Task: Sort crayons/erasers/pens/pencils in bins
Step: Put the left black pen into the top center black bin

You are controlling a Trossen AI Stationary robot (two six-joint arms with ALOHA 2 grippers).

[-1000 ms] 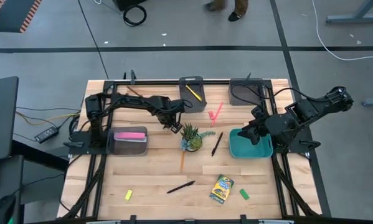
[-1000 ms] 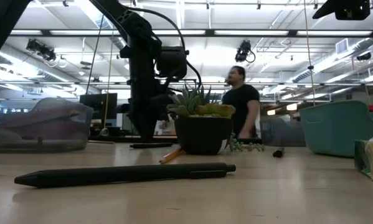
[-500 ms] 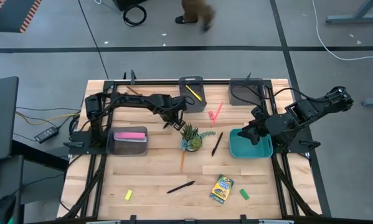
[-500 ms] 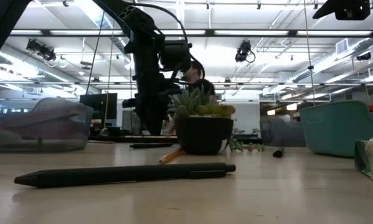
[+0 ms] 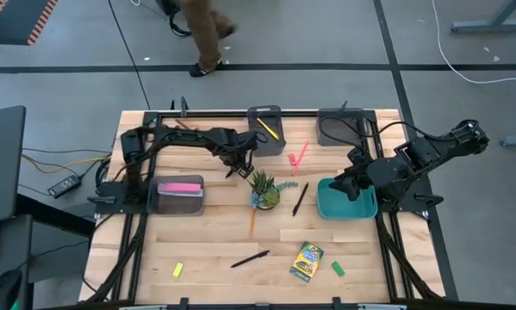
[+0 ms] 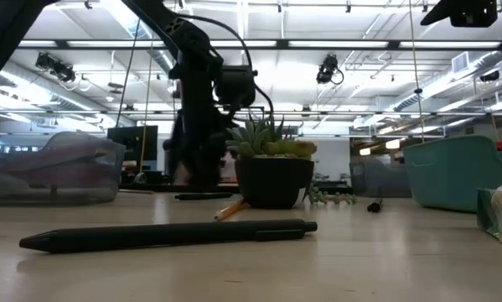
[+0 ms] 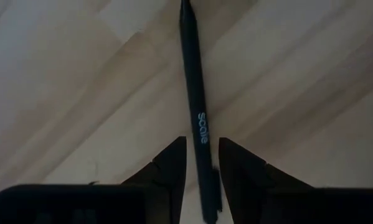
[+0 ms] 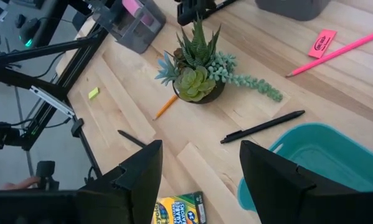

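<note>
1. The wooden table [image 5: 206, 241] carries everything, with both arms reaching over it.
2. The teal bin [image 5: 344, 207] sits on the table's right side; the right end effector [image 5: 351, 182] hovers at its rim, fingers spread apart and grasping nothing.
3. A grey bin [image 5: 180, 200] on the left holds a long pink bar [image 5: 180, 187]. A darker grey bin [image 5: 266, 126] at the far edge holds a yellow pen [image 5: 267, 128], and another grey bin [image 5: 338, 126] stands to its right.
4. The potted plant [image 5: 264, 189] stands mid-table.
5. The crayon box [image 5: 307, 262] lies near the front edge.
6. The left end effector [image 7: 202, 163] is low over the table beside the plant; a black pen [image 7: 195, 118] lies between its partly parted fingers, though I cannot tell whether they still pinch it.
7. Another black pen [image 5: 250, 258], a third [image 5: 300, 200], an orange pencil [image 5: 251, 222] and a pink pencil [image 5: 301, 156] lie loose.
8. A yellow eraser [image 5: 177, 269] and a green eraser [image 5: 338, 269] lie near the front.
</note>
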